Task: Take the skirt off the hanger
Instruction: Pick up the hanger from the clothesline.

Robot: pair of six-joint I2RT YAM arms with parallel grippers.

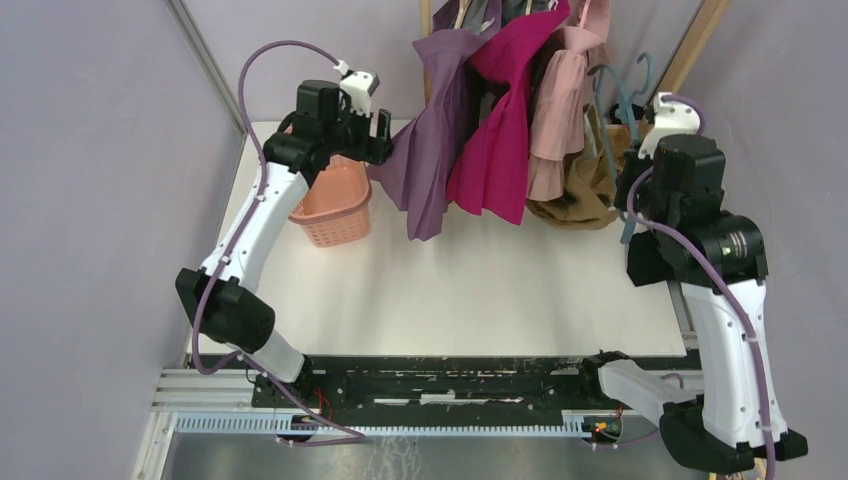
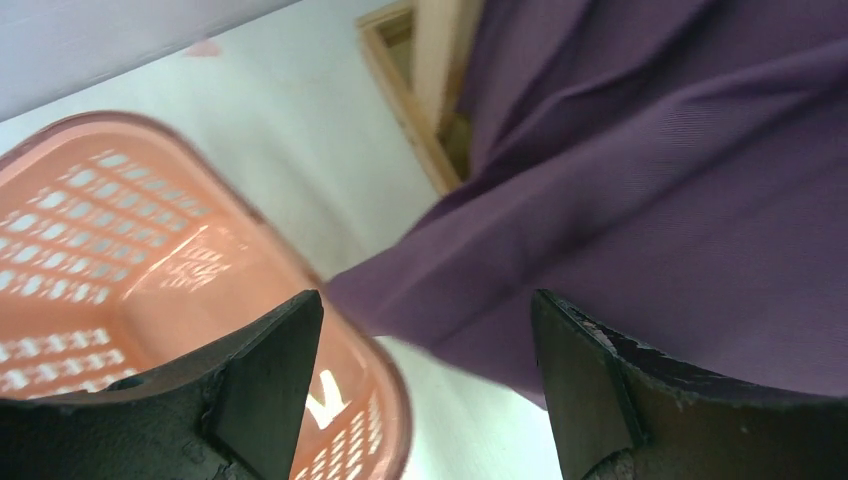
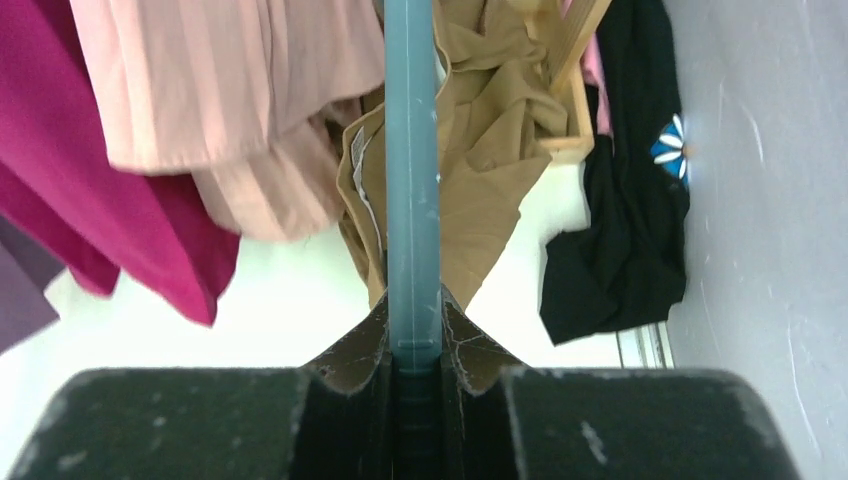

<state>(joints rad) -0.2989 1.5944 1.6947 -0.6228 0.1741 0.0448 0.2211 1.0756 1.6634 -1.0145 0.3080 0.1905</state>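
My right gripper (image 3: 413,322) is shut on the straight bar of a teal hanger (image 3: 411,150), at the back right of the table. A tan skirt (image 1: 580,195) lies bunched on the table just behind that bar. Purple (image 1: 430,150), magenta (image 1: 505,130) and pink (image 1: 560,120) garments hang from the rack. My left gripper (image 1: 383,125) stands open beside the purple skirt's (image 2: 650,200) left edge, above the basket. Nothing is between its fingers (image 2: 270,370).
A salmon plastic basket (image 1: 335,205) sits at the back left, under my left wrist. The wooden rack frame (image 1: 690,45) rises at the back. A black garment (image 3: 620,200) lies by the right wall. Grey walls close in both sides.
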